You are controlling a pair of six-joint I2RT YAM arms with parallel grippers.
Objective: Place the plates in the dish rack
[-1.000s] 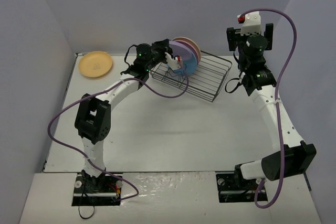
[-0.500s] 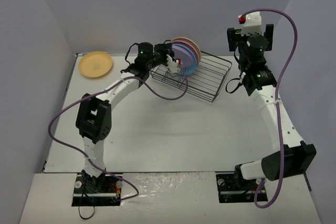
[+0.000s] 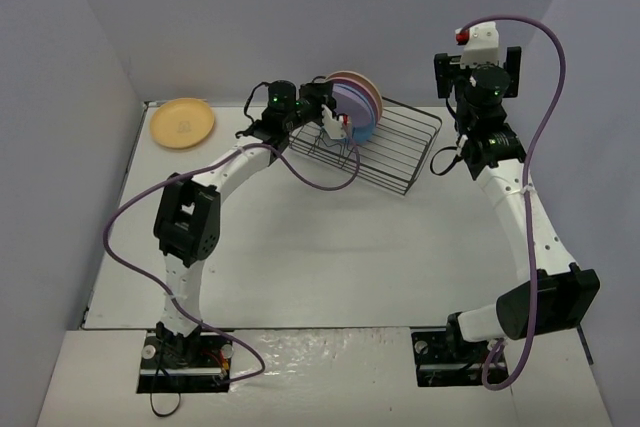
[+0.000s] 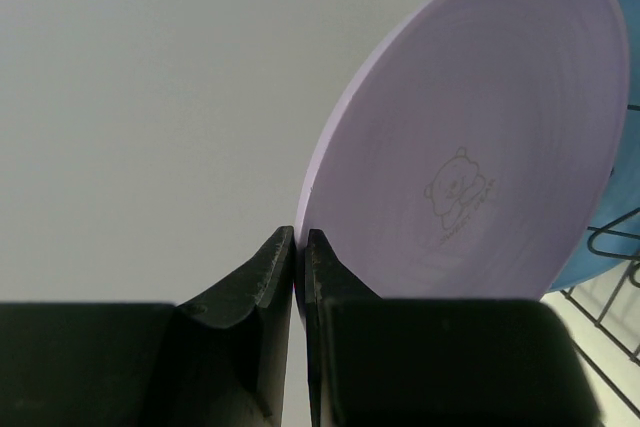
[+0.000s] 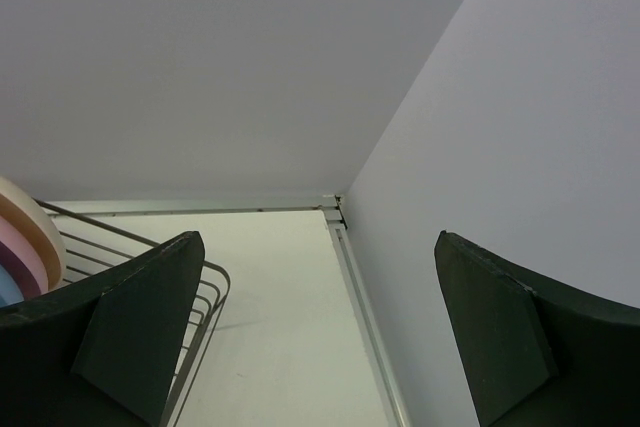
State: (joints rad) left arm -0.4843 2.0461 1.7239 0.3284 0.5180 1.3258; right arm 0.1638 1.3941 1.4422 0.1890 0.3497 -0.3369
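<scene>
My left hand (image 4: 298, 239) is pinched shut on the rim of the purple plate (image 4: 470, 127), holding it upright in the wire rack (image 3: 400, 142), just beside the blue plate (image 4: 620, 147). I should seat it between dividers before letting go, or it may tip.

Lilac plate (image 4: 470, 147) has a faint bear outline on it. Light blue plate (image 4: 614, 197) peeks out behind, plus pink plate (image 5: 22, 252) and cream plate (image 5: 30, 212). Yellow-orange plate (image 3: 182, 122), dark wire dish rack (image 3: 405, 142).
</scene>
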